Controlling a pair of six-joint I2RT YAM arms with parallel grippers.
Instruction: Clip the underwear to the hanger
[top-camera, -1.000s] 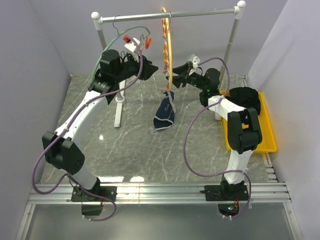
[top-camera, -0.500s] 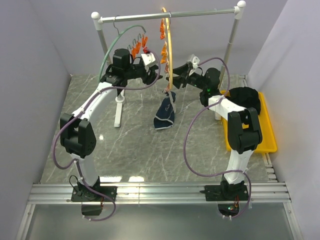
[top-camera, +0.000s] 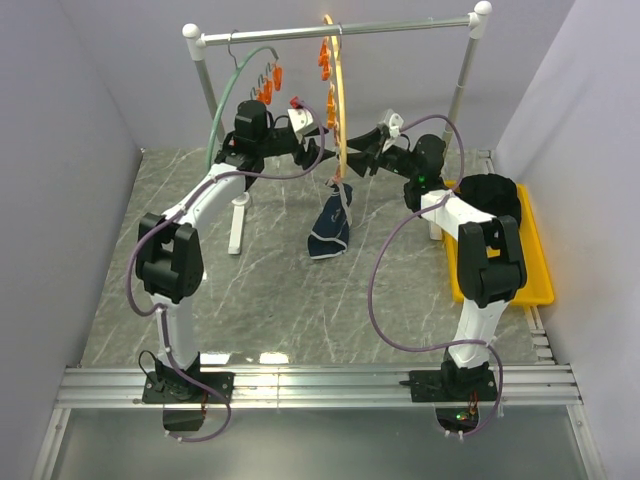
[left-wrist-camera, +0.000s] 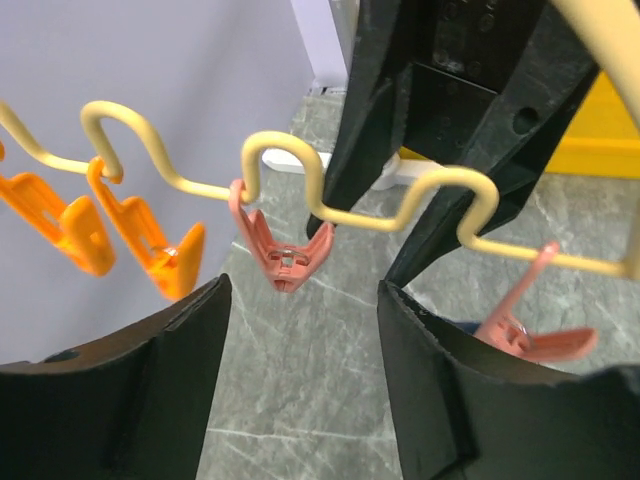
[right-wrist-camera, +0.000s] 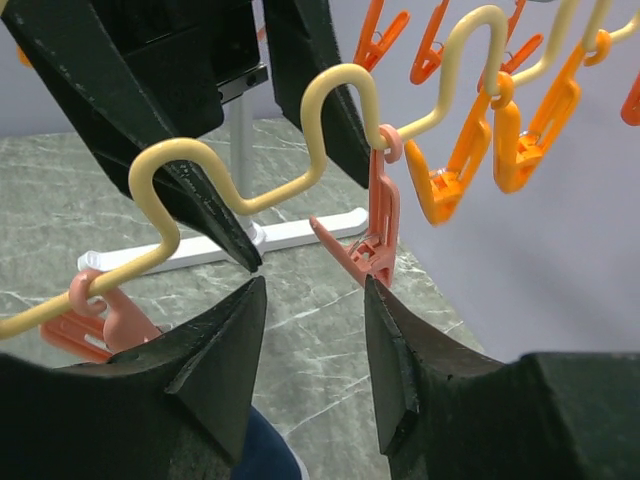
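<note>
Find the underwear (top-camera: 329, 228) at scene centre, hanging below the lower end of the hanger (top-camera: 340, 95), low over the tabletop (top-camera: 250, 290); cannot tell how attached. Note the hanger hooked on the far rail (top-camera: 400, 25), edge-on to the top camera. See the left hand (top-camera: 321, 152) released just left of the hanger, fingers spread before its wavy wire and a pink clip (left-wrist-camera: 285, 258). See the right hand (top-camera: 352, 160) likewise released, just right of the hanger. Note the green hanger (top-camera: 232, 85) farther left and the yellow tray (top-camera: 540, 280) at right.
</note>
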